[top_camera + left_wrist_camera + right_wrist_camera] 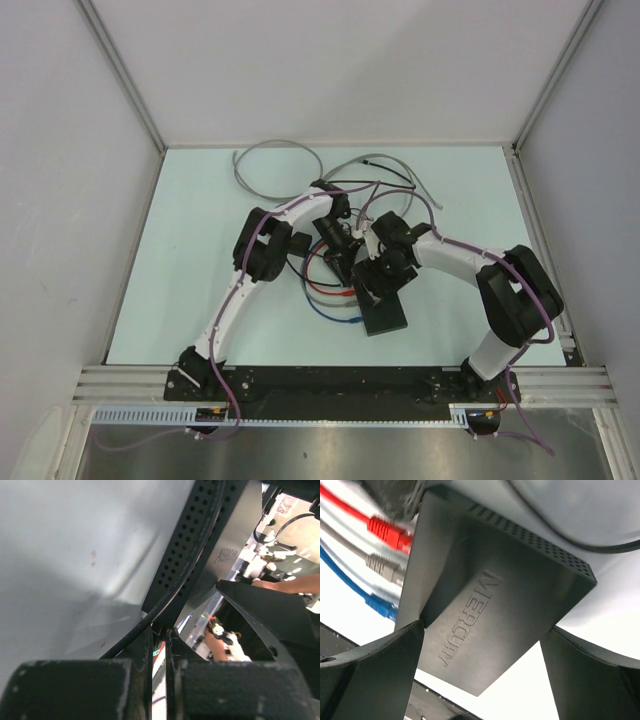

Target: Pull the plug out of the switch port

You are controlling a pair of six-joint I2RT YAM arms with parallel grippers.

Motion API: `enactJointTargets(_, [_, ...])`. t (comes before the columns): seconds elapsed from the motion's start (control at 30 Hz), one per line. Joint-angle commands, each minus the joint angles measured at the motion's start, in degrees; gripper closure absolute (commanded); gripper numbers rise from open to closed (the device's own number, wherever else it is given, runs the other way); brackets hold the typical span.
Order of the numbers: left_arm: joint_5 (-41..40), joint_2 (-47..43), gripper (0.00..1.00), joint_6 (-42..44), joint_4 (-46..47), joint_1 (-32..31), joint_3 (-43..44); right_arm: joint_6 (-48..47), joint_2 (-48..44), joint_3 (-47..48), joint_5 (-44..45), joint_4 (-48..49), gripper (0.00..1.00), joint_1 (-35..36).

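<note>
The switch (388,315) is a flat black box marked MERCURY (490,575), lying mid-table. Red (387,532), grey (382,569) and blue (380,605) plugs sit in the ports on its left edge. My right gripper (375,280) is over the box, with one finger over its top and the other by its edge. My left gripper (338,240) is at the far, perforated edge (185,565). Its jaws stand nearly together (160,630), leaving a thin slit. A black cord (135,630) crosses the left fingertip. I see a black plug gripped in the slit.
Red (325,290) and blue (330,312) cables loop left of the switch. Grey cable (270,160) coils at the back of the table. White walls close in three sides, and the metal rail (330,380) with the arm bases runs along the near edge.
</note>
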Motion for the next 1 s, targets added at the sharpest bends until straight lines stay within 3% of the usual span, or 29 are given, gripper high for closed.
enactJointTargets(0.0, [-14.2,7.6,1.00,-0.7,8.2,0.3,-0.6,-0.2,-1.1,1.3,-7.1,0.7,0.00,7.4])
enactJointTargets(0.2, [-10.8,6.4,1.00,-4.2,11.2,-0.7,-1.7,5.7,0.1,3.7,-5.1,-1.9,0.00,6.9])
enactJointTargets(0.3, [-10.4,5.8,1.00,-4.9,11.5,-1.3,-0.8,8.0,0.0,8.1,3.4,-2.9,0.00,6.3])
enactJointTargets(0.5, [-9.2,6.9,1.00,-4.5,11.0,-1.0,-1.5,5.0,0.5,13.8,6.4,-6.8,0.00,11.1])
enactJointTargets(0.67, [-6.9,6.5,1.00,-4.4,11.2,0.4,-3.9,6.7,2.4,13.9,9.0,-8.9,0.00,12.9])
enactJointTargets(0.8, [-6.0,5.1,1.00,-4.7,11.9,2.3,-6.1,6.4,3.5,12.9,17.2,-8.0,0.01,13.6])
enactJointTargets(0.97, [-5.1,3.9,1.00,-5.2,12.5,2.6,-8.0,5.0,5.0,11.3,18.9,-9.7,0.07,15.6])
